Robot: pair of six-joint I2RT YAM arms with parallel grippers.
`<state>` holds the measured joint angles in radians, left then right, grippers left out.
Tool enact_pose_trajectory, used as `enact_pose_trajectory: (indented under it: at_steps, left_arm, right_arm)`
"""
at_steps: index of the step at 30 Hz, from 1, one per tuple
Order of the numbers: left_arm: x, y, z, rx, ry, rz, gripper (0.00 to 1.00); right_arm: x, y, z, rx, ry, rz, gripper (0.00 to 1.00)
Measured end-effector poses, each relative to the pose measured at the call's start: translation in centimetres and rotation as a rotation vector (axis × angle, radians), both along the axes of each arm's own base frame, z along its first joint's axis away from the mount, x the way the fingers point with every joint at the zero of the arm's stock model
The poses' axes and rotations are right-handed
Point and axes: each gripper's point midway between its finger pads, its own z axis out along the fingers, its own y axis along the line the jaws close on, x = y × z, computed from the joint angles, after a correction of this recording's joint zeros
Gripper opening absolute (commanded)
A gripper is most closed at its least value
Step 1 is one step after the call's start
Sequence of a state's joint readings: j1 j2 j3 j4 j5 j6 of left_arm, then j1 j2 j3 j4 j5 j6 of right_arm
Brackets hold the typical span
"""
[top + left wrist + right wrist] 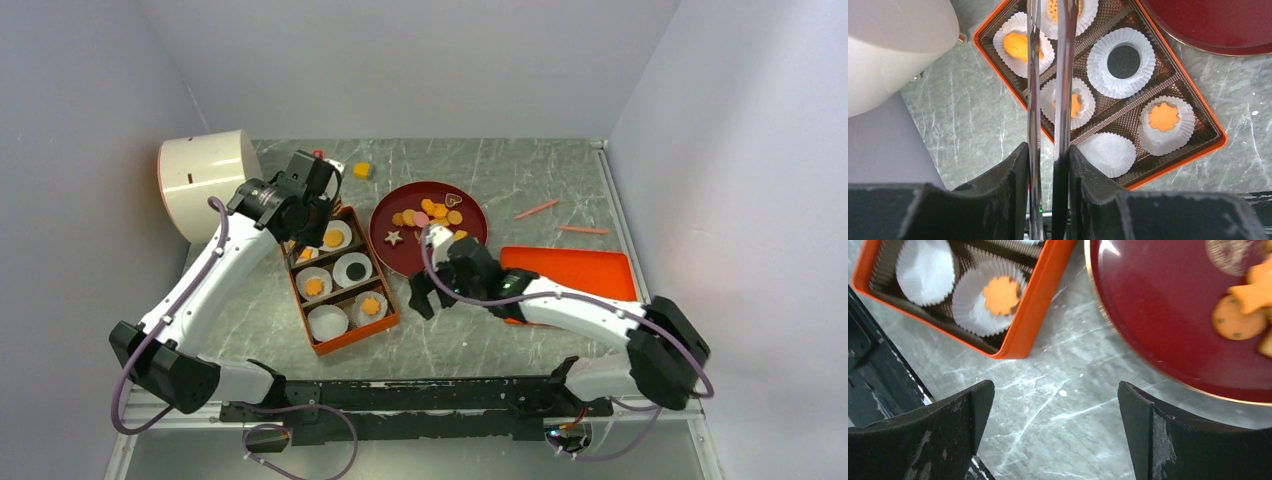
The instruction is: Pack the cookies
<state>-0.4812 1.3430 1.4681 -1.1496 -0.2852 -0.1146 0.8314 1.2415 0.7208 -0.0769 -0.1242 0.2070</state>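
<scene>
Hovering spread wide, the right fingers (432, 292) hang over bare desk (440, 340), none of the cookies (435, 212) between them.

The orange box (352, 340) lies at their 9 o'clock. Five of its paper cups hold a biscuit and the nearest-left cup (327, 322) is empty. The red plate (378, 232) with the loose pile sits at 1 o'clock. The left fingers (1024, 162) are clamped on metal tweezers (1065, 75) that reach over the box's far cups; their tips are out of sight. A white canister (205, 180) crowds their 9 o'clock. An orange lid (580, 270) lies at the right arm's 3 o'clock. Open desk runs beyond the plate, with one yellow block (361, 170) at 11 o'clock near the back wall.
</scene>
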Motion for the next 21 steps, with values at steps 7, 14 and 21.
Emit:
enact_pose_trajectory:
  at_steps: [7, 14, 21]
  left_arm:
    - [-0.3, -0.3, -0.2, -0.017, 0.013, -0.012, 0.11]
    - [-0.5, -0.8, -0.3, -0.041, 0.023, -0.029, 0.11]
    - [-0.7, -0.8, 0.0, -0.049, 0.019, -0.036, 0.11]
  right_arm:
    - [-2.0, 3.0, -4.6, -0.139, 0.057, 0.067, 0.99]
    - [-1.4, 6.1, -3.6, -0.13, 0.025, 0.089, 0.99]
    - [0.2, 6.7, -5.1, -0.206, 0.003, 0.029, 1.0]
